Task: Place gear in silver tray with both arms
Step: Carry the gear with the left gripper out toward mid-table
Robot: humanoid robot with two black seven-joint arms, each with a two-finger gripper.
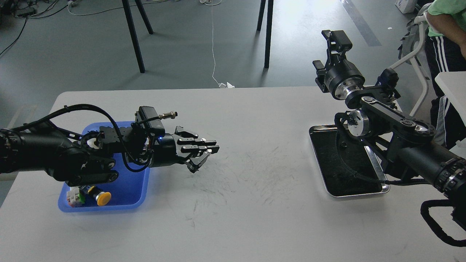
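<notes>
White counter (233, 153), scuffed w/ dark marks in the middle, grey floor behind it w/ black stand legs (133, 34) and a thin white cord (213, 43) trailing down. Someone in a green shirt (446, 16) stands far right.

Blue tray (125, 193) sits on the left side of the counter; inside there's a yellow-capped button (100, 196) and a small white/green part (74, 196) next to it. Left tool (207, 153) hangs just past the tray's right edge, fingers close together, looks empty, tbh can't tell if it's fully closed.

Silver tray (329, 191) is on the right side, black inside, partly covered by the right arm. Right tool (333, 43) is raised up beyond the counter's back edge, seen from the side and behind, fingers spread open. Gear: can't make one out.
</notes>
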